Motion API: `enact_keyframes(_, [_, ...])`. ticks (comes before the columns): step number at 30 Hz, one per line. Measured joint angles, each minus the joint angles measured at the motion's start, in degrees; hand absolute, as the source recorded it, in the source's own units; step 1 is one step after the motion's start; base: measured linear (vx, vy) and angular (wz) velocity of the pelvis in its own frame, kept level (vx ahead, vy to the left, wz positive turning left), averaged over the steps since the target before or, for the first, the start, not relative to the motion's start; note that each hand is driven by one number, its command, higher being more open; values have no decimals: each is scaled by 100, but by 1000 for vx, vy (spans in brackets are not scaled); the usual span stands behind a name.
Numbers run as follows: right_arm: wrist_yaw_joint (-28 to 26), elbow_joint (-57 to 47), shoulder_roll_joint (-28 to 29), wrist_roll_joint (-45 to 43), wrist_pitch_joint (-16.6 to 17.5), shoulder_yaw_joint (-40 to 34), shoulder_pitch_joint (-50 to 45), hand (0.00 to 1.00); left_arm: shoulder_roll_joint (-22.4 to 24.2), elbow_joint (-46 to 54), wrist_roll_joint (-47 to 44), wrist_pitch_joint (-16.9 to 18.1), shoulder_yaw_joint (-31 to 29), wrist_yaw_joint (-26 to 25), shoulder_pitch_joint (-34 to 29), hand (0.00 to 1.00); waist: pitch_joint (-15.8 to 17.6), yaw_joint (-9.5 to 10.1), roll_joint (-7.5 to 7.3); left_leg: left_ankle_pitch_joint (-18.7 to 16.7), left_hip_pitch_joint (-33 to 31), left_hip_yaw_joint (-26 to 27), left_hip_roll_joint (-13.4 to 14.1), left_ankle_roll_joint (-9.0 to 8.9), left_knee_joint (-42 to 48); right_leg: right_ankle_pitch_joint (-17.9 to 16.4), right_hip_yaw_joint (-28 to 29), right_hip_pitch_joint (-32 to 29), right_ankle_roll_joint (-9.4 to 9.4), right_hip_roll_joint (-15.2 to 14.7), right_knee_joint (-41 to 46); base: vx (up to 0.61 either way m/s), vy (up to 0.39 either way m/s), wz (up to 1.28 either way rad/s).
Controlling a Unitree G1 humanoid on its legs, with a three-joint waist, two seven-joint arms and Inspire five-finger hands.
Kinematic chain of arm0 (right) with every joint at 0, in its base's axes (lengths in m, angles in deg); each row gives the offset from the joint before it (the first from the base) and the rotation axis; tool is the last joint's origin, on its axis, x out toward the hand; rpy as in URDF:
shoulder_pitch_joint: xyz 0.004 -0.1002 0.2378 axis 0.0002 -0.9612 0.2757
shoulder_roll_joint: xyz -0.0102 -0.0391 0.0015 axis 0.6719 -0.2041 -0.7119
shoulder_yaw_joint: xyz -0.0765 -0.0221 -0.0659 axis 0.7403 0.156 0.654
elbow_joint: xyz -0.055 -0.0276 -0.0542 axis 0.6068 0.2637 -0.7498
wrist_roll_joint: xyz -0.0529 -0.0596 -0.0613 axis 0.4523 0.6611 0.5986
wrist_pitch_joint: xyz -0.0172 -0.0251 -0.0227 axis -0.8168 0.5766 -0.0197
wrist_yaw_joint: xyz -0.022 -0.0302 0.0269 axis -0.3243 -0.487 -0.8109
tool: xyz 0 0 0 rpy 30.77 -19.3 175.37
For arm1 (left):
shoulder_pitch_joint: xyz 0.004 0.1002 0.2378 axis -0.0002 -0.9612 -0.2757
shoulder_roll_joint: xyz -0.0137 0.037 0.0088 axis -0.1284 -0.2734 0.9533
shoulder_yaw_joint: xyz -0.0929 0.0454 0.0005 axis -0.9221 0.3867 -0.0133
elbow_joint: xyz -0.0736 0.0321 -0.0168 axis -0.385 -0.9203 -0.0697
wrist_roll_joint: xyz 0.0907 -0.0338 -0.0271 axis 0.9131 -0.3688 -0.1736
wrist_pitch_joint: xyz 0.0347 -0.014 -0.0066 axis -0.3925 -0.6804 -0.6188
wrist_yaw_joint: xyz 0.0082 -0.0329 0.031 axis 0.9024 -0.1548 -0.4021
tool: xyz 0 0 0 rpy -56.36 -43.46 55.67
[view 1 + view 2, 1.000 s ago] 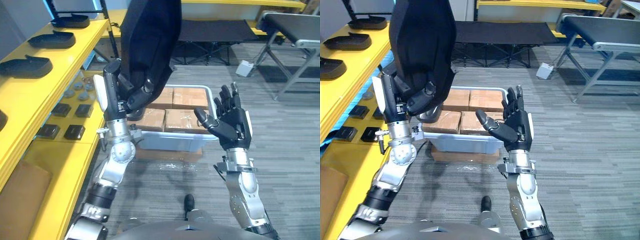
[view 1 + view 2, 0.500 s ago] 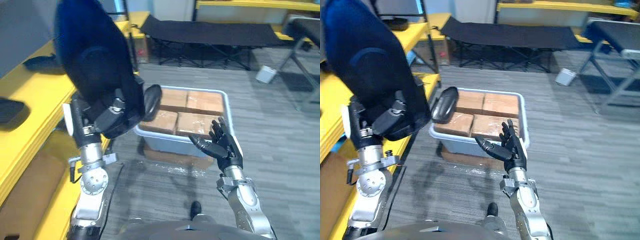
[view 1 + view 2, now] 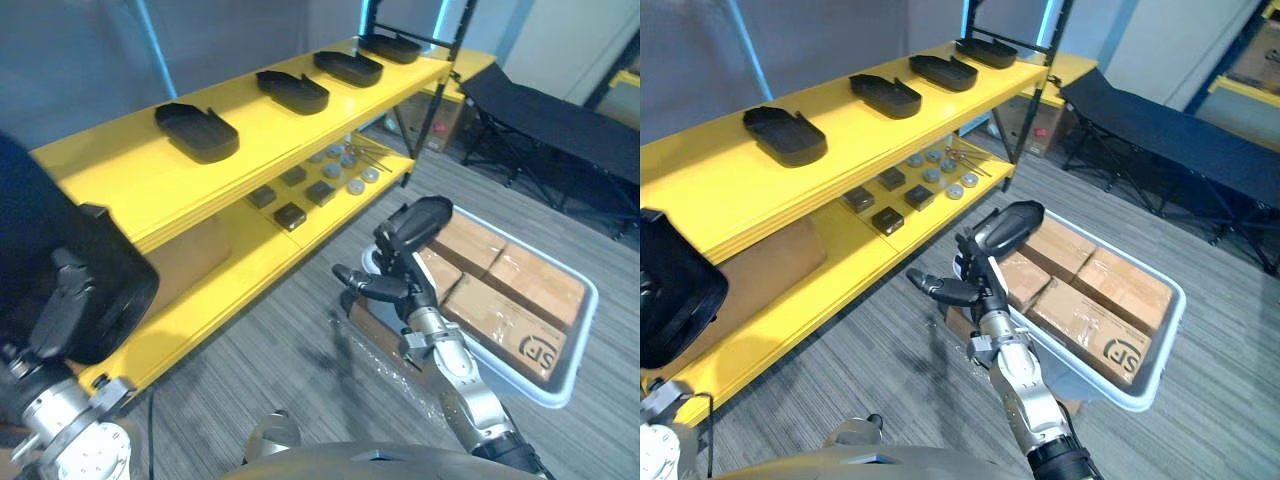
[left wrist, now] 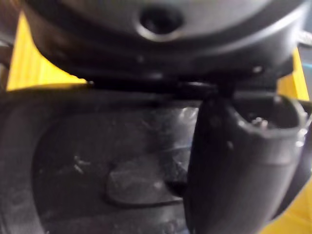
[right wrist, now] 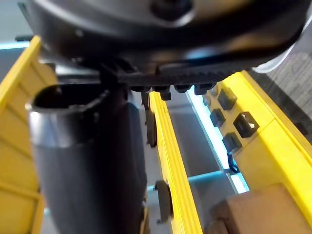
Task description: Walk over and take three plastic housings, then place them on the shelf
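Note:
My left hand [image 3: 62,312] sits at the lower left, fingers curled round a large black plastic housing [image 3: 45,265]; the left wrist view shows the housing's hollow inside [image 4: 97,146] with my thumb [image 4: 229,161] in it. Whether the hand holds more than one housing I cannot tell. Several more black housings [image 3: 196,130] lie in a row on the yellow shelf's top board [image 3: 130,180]. My right hand [image 3: 392,285] is open and empty in mid-view, above the floor beside the shelf. Another dark oval housing-like piece [image 3: 416,220] rests at the bin's corner just behind it.
A pale plastic bin [image 3: 560,375] of brown cartons [image 3: 510,310] stands on the floor at the right. Small dark and round parts [image 3: 305,190] lie on the lower shelf board, with a cardboard box [image 3: 190,255] under the top board. A black cot [image 3: 560,115] stands behind.
The whole picture has swung from the bin towards the yellow shelf, so the camera moved. My left hand with the housing now shows lower in the view; the right hand stays open.

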Motion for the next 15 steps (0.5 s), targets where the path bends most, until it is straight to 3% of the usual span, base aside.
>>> enact_keyframes(1, [29, 1, 19, 13, -10, 101, 84, 100, 91, 17, -232, 88, -68, 96, 2, 0, -4, 95, -6, -5, -7, -10, -23, 8, 7, -5, -7, 0, 4, -19, 0, -13, 40, 4])
enact_keyframes(4, [23, 15, 95, 15, -39, 107, 140, 100, 118, 219, -170, 175, -97, 244, 14, 0, -30, 72, -47, -12, -99, -140, -86, 26, 39, -32, -132, 4, 29, -69, 68, 1, 31, 18])
enact_keyframes(6, [14, 44, 100, 10, -39, -10, 130, 100, 90, 306, -174, 176, -62, 470, 97, 0, -25, -27, -41, -15, -205, -335, -112, 46, 116, -205, -78, -39, 59, -105, 348, 28, 21, 46])
enact_keyframes(9, [106, 52, 98, -12, -38, -348, -109, 100, -21, 304, -175, 175, 211, 858, 310, 0, -23, -295, -40, 105, -257, -873, -256, 131, 69, -757, 502, -85, 159, -49, 887, 25, -24, 97])
enact_keyframes(13, [69, 52, 82, -47, -36, -844, -492, 100, -138, 256, -195, 175, 442, 1192, 362, 0, 16, -398, 21, 323, -309, -1367, -332, 41, -83, -1239, 410, -114, 125, -70, 1400, 38, -71, 73])
enact_keyframes(15, [-16, 52, 75, -45, -31, -1093, -715, 100, -154, 214, -404, 170, 616, 1445, 367, 0, 30, -524, 42, 513, -420, -1337, -388, 151, -139, -1374, 90, 1, 58, -107, 1498, 42, -86, 95])
